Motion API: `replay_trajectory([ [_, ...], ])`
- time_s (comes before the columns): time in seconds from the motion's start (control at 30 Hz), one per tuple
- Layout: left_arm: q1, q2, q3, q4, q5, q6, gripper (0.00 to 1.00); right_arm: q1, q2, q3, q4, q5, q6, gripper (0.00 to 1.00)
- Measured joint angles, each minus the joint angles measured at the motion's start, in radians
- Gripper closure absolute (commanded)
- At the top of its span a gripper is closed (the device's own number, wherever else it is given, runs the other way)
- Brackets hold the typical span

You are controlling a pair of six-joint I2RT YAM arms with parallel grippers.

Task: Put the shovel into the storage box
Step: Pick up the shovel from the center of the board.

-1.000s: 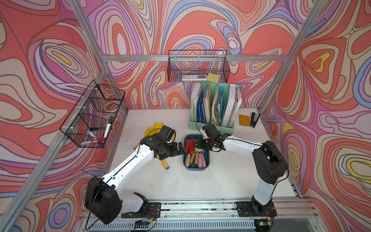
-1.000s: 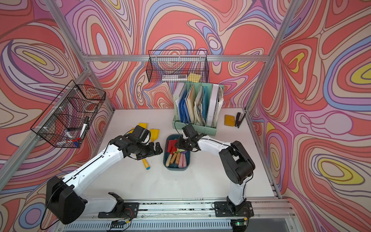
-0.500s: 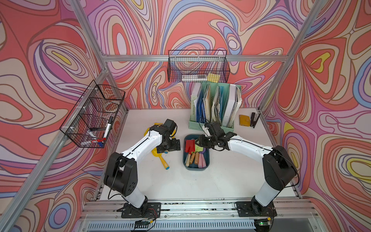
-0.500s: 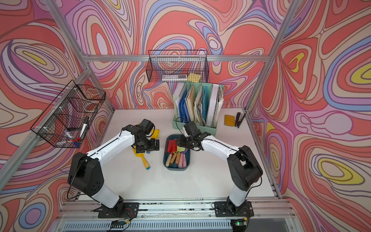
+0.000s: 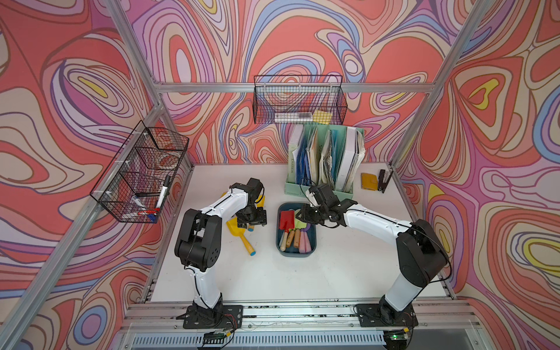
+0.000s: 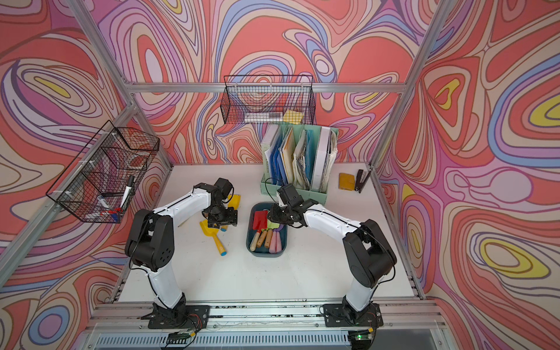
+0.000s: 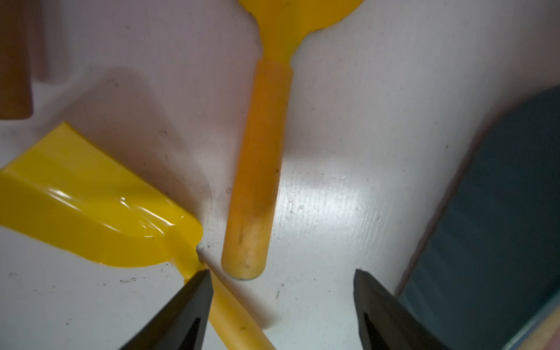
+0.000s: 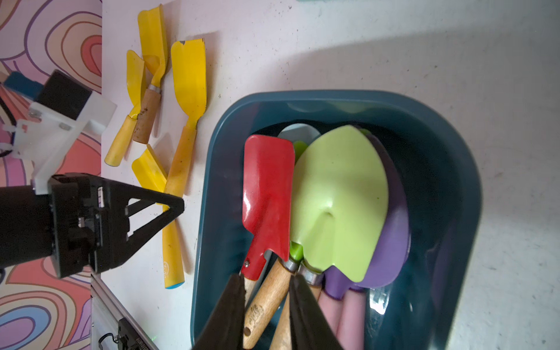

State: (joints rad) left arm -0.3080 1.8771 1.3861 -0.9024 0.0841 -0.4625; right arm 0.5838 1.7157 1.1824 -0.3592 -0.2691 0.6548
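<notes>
The left gripper [image 5: 251, 222] hangs low over the blue-tipped yellow shovel [image 5: 244, 239], which lies on the table [image 5: 272, 272] just left of the storage box [image 5: 295, 255]. Its jaws are spread wide with nothing gripped; one fingertip [image 7: 194, 303] sits at the shovel's neck, and another shovel's orange handle [image 7: 257, 166] ends just short of the gap. The right gripper [image 8: 266, 277] is over the box's far end, above a red shovel [image 8: 266, 197] and others inside, jaws narrowly apart with a wooden handle [image 8: 263, 300] showing between them; whether they pinch it cannot be told.

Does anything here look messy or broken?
Yes. Four yellow shovels lie criss-crossed on the table beside the storage box, not inside it. One shovel blade looks chipped at an end corner.
</notes>
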Motion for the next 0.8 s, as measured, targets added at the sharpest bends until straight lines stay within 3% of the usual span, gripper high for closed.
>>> replay_trajectory([
  [0.43,0.008,0.099,0.085,-0.001,-0.018,0.037,0.27,0.000,0.001,0.000,-0.009,0.001,-0.007,0.75],
  [0.8,0.008,0.141,0.092,-0.003,-0.035,0.037,0.46,0.000,0.001,0.004,-0.010,0.001,-0.007,0.77],
])
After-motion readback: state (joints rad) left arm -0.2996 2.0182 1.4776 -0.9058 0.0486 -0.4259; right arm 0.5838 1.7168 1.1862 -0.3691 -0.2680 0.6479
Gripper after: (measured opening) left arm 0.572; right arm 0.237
